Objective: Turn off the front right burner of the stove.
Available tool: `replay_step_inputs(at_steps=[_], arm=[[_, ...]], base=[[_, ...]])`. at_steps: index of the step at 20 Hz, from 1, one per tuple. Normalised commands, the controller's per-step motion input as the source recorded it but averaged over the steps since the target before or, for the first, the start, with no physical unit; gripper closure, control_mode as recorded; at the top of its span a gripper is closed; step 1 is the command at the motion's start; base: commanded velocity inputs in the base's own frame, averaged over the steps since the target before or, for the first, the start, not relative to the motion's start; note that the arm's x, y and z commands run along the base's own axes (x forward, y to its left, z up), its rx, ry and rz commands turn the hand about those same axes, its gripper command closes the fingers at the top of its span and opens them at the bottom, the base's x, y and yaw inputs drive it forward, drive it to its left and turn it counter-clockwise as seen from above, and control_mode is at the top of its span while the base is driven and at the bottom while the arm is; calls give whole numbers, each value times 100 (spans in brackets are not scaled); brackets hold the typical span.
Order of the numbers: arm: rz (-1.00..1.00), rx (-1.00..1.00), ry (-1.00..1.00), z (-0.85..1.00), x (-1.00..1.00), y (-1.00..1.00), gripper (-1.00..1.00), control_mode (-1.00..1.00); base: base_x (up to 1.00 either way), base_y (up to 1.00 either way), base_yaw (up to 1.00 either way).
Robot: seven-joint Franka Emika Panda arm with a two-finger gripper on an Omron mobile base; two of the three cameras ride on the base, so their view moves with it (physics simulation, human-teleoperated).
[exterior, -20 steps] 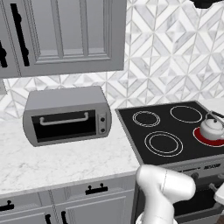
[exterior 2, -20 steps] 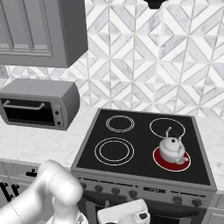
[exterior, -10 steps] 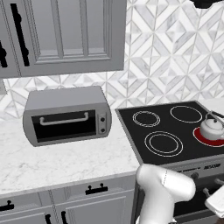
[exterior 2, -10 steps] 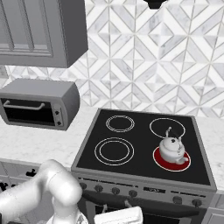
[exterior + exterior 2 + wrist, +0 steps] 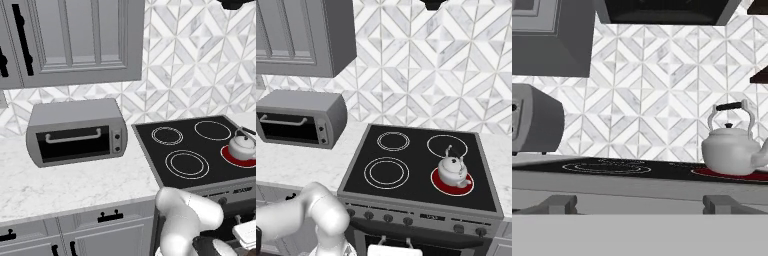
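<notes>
**Burner lit, knob not yet reached**

The burner (image 5: 452,181) glowed red under a kettle (image 5: 453,170), ahead and right of the gripper, whose spread couldn't be told. Small, stiff stove (image 5: 406,192) knobs (image 5: 458,228) probably need pinching across the sides, then twisting.

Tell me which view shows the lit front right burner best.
The right base view: the front right burner appears from above as a red disc around the kettle. The left base view has it cut at the frame's right edge. The hand view gives a thin red sliver under the kettle.
</notes>
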Motion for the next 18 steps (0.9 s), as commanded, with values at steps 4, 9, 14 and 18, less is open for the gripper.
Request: replay_step_inputs(at_steps=[4,9,14,18], arm=[[-17,0,0,-3,4,-13,-100,-100],[-3,0,0,-4,26,-2,-100,-100],[-1,0,0,-7,19,0,-100,-100],[0,0,0,-12,4,-7,-100,-100]], base=[[0,0,0],[0,0,0],[0,0,0],[0,0,0]])
